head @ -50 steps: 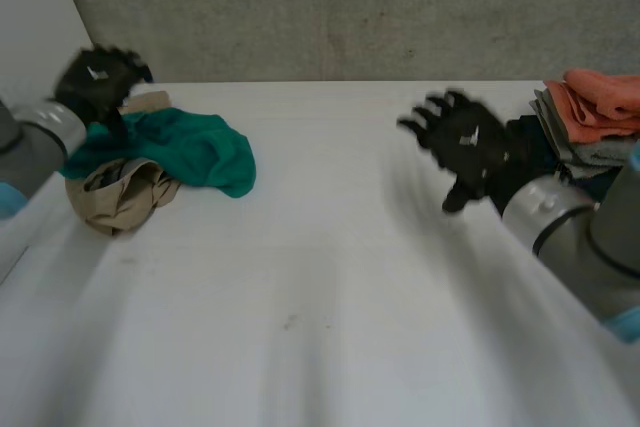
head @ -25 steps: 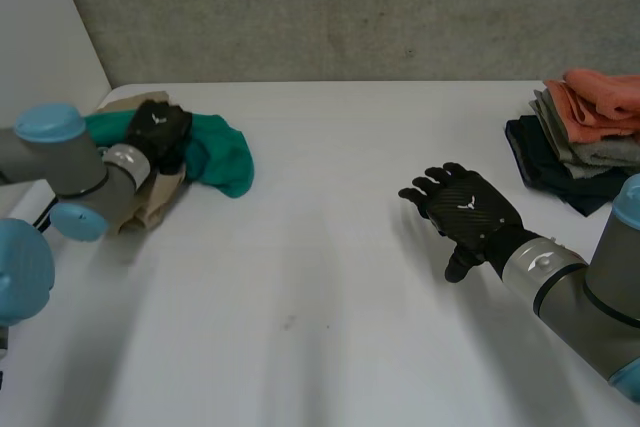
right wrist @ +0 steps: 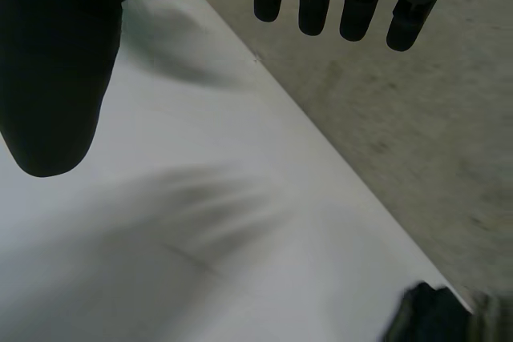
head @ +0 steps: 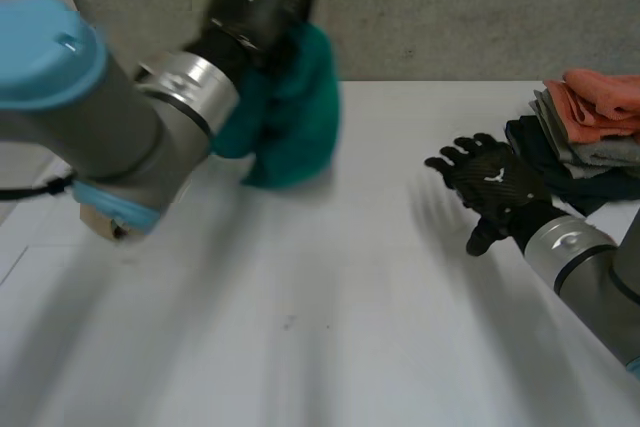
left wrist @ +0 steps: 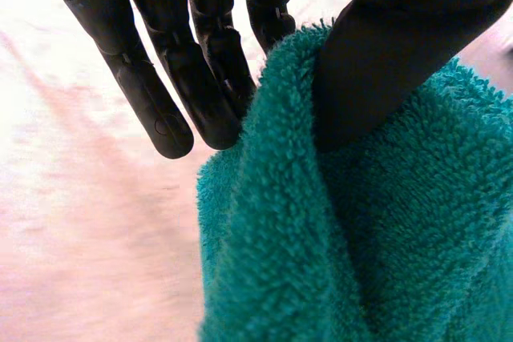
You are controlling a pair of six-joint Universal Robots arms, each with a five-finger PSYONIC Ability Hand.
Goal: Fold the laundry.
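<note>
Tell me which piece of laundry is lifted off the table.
The green towel, pinched in the left hand and hanging in the air; the folded stack lies on the table.

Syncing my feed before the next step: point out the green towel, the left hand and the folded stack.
green towel [head: 300,122], head view, on the hanging middle of the cloth.
left hand [head: 255,5], head view, on the back of the hand.
folded stack [head: 600,97], head view, on the orange top piece.
</note>
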